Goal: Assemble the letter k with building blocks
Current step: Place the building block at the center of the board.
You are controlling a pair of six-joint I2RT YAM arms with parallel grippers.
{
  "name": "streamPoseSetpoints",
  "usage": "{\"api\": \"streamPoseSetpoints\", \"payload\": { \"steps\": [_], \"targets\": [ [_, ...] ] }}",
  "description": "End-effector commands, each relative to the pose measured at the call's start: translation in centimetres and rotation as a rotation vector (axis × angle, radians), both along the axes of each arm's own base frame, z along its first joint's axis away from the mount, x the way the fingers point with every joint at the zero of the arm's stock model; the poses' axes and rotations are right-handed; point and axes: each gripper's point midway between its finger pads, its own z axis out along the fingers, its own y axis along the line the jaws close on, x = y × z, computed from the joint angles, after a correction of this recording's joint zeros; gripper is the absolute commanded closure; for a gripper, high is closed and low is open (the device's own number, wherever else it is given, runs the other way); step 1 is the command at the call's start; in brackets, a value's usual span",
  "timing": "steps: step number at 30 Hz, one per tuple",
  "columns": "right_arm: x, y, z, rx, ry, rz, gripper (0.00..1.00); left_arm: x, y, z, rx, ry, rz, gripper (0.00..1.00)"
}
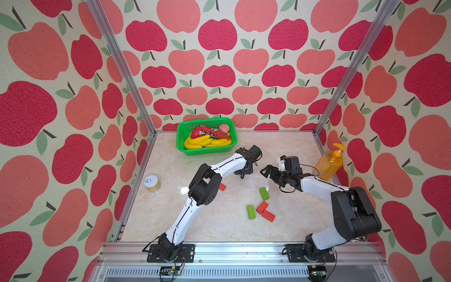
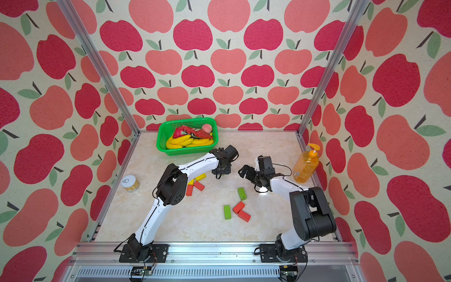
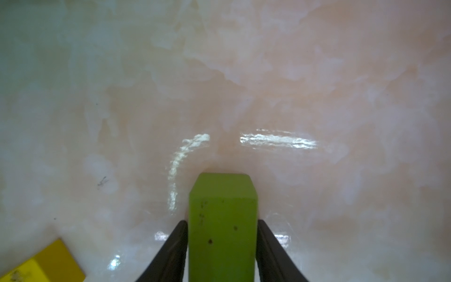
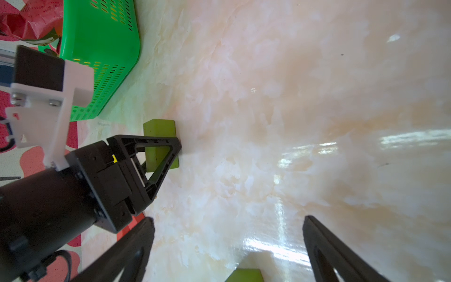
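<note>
A green block (image 3: 222,219) stands on the table in the left wrist view. My left gripper (image 3: 222,221) straddles it, open, with its fingers just off the block's sides. The right wrist view shows that green block (image 4: 159,129) beside the left gripper (image 4: 166,151). My right gripper (image 4: 228,218) hovers open and empty to the right (image 1: 264,171). Two green blocks (image 1: 264,193) (image 1: 251,212) and two red blocks (image 1: 262,207) lie near the front. In a top view, yellow blocks (image 2: 200,177) and red blocks (image 2: 199,186) lie by the left arm.
A green basket (image 1: 180,136) with toy bananas and a red bag stands at the back. A small can (image 1: 152,183) sits at the left edge. An orange soap bottle (image 1: 328,163) stands at the right edge, close to the right arm.
</note>
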Motion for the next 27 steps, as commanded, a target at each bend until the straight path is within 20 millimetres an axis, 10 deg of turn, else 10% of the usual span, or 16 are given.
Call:
{"api": "streamPoseSetpoints", "payload": {
  "steps": [1,14,19,27],
  "targets": [
    [0.6,0.3,0.6,0.015,0.004,0.001,0.02,-0.4,0.2,1.2,0.022,-0.012,-0.021,0.52],
    [0.6,0.3,0.5,0.012,0.004,0.001,0.02,-1.9,-1.0,7.6,-0.003,-0.145,-0.132,0.35],
    [0.5,0.1,1.5,0.007,-0.023,0.002,0.02,-3.9,-1.7,10.7,-0.02,-0.224,-0.182,0.03],
    [0.5,-0.5,2.4,-0.014,-0.071,-0.01,0.01,-7.4,-0.5,13.1,-0.076,-0.304,-0.268,0.02]
  ]
}}
